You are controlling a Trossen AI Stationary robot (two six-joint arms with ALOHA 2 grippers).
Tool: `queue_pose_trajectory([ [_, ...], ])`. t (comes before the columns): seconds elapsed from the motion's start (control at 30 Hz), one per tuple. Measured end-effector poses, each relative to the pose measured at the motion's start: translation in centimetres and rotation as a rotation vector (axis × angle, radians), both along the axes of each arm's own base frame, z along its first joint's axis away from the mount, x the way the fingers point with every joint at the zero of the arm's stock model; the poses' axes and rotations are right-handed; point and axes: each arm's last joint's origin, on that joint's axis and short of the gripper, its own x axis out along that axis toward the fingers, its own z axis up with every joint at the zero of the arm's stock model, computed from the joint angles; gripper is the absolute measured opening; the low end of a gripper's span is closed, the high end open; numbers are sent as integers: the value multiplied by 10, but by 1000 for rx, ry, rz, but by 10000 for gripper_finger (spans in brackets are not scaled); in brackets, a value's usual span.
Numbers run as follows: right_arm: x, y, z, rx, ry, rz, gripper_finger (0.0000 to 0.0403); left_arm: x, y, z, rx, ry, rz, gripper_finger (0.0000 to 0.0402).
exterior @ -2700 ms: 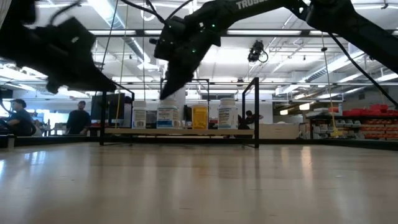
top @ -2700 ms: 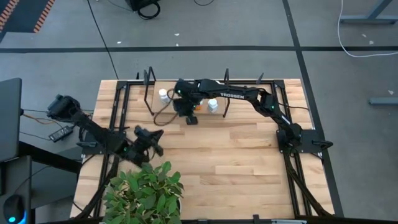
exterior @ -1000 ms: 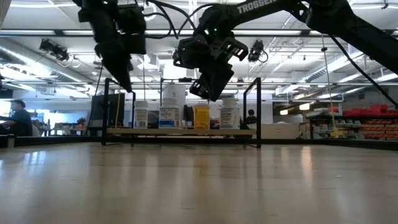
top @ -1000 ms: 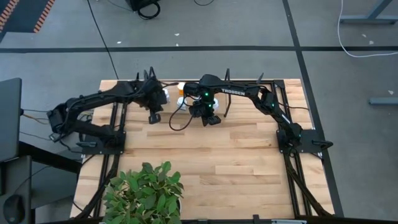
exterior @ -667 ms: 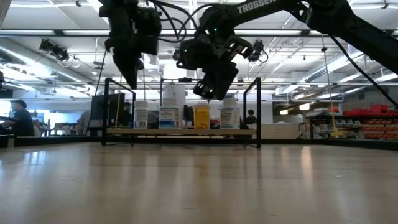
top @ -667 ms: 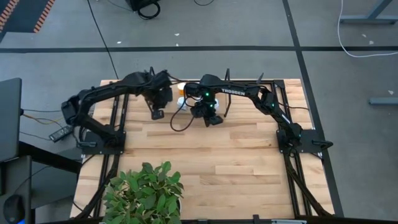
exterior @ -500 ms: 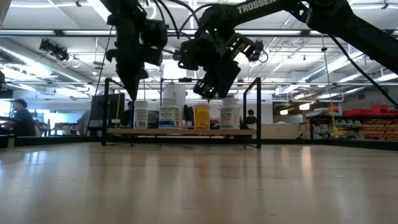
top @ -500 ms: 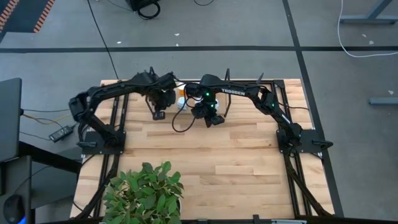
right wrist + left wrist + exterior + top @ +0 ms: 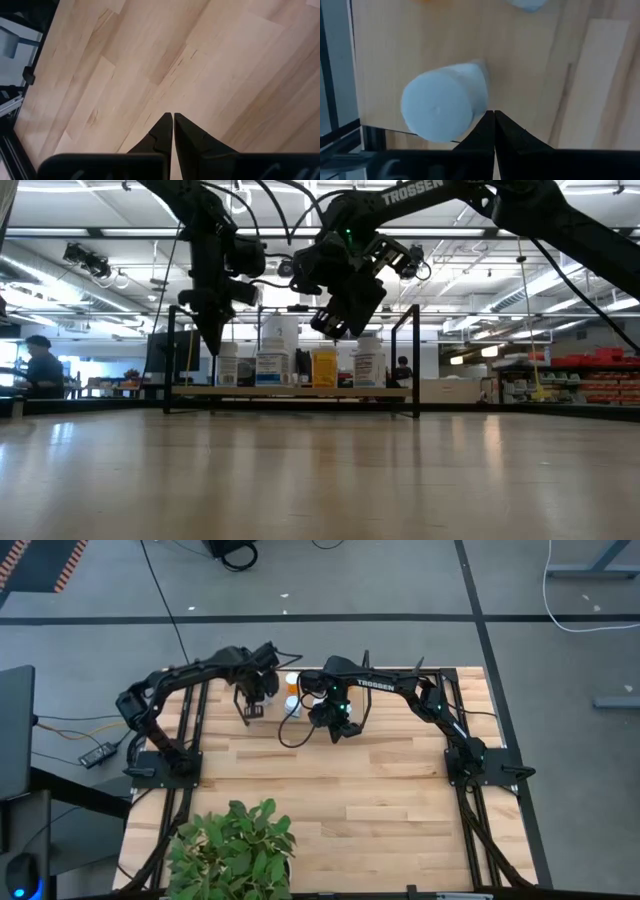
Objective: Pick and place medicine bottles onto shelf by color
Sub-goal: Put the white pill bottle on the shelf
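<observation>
The shelf [image 9: 290, 392] stands at the table's far side, and several medicine bottles stand upright on it. In the low view they are white [image 9: 227, 365], white [image 9: 270, 360], orange [image 9: 322, 367] and white [image 9: 367, 363]. My left gripper [image 9: 252, 710] is shut and points down over the shelf's left end. Its tips [image 9: 494, 116] are just beside a white-capped bottle [image 9: 439, 108] below them, and I see no contact. My right gripper [image 9: 345, 730] is shut with nothing in it. It hangs above bare table wood [image 9: 200, 60] in front of the shelf.
A leafy potted plant [image 9: 235, 845] stands at the table's near left corner. Black frame rails [image 9: 190, 730] run along both table sides. A cable [image 9: 288, 735] hangs from the right arm in front of the shelf. Bare wood [image 9: 380, 800] fills the middle and near right.
My left gripper, still shut, has gone toward the table's far edge and a little down. It has tipped steeper and now stands over the shelf's left end beside the white bottle. My right gripper has moved to the right.
</observation>
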Motion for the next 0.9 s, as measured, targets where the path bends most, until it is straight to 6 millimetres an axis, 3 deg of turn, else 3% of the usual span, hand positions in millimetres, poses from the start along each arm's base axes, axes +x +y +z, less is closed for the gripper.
queue_pose_trajectory([
  [0.23, 0, 0, 0, -1, -5, 7, 22, 0, 6, -1, 10, -24, 19, 2],
  [0.53, 0, 0, 0, -2, -10, 14, 22, 8, -3, 0, -50, -90, 3, 4],
  [0.9, 0, 0, 0, -2, -12, 16, 22, 1, 15, -1, 53, -71, 78, 5],
])
